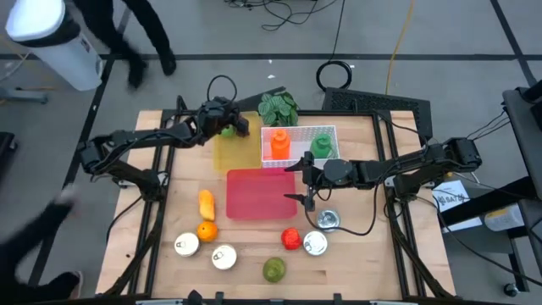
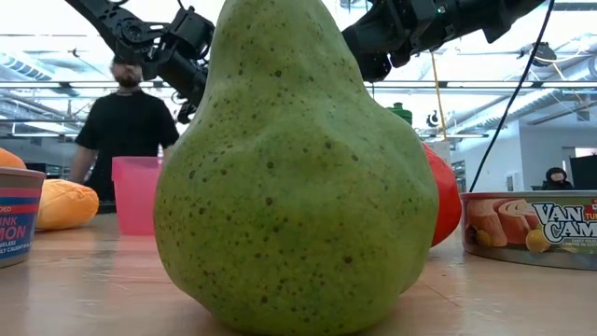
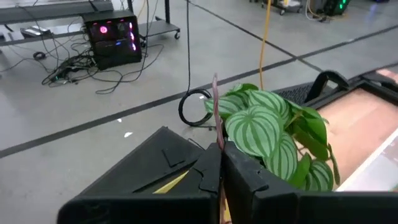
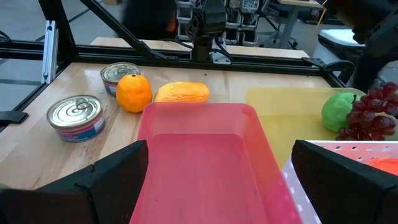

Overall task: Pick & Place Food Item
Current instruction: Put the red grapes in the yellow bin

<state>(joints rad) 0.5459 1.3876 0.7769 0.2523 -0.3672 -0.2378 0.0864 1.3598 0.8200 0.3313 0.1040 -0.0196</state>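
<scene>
A bunch of dark red grapes (image 4: 372, 115) hangs at my left gripper (image 1: 237, 125), which is shut over the far end of the yellow tray (image 1: 233, 152). A green fruit (image 4: 337, 112) lies on that tray beside the grapes. In the left wrist view the shut fingers (image 3: 245, 165) hide the bunch. My right gripper (image 1: 302, 182) stands open above the right end of the red tray (image 1: 258, 193), with nothing between its fingers (image 4: 106, 180). My left gripper pinches the grapes' thin pinkish stem (image 3: 215, 106) between its two shut fingers, and the stem's end sticks out past the fingertips. The bunch hangs below the fingers over the yellow tray. Whether it touches the tray I cannot tell.
A white basket (image 1: 330, 131) with an orange item and a green item stands right of the yellow tray, with a leafy plant (image 1: 278, 108) behind. Near the front lie a yellow fruit (image 1: 206, 203), an orange (image 1: 207, 230), several cans (image 1: 223, 257), a red fruit (image 1: 290, 239) and a pear (image 1: 273, 269).
</scene>
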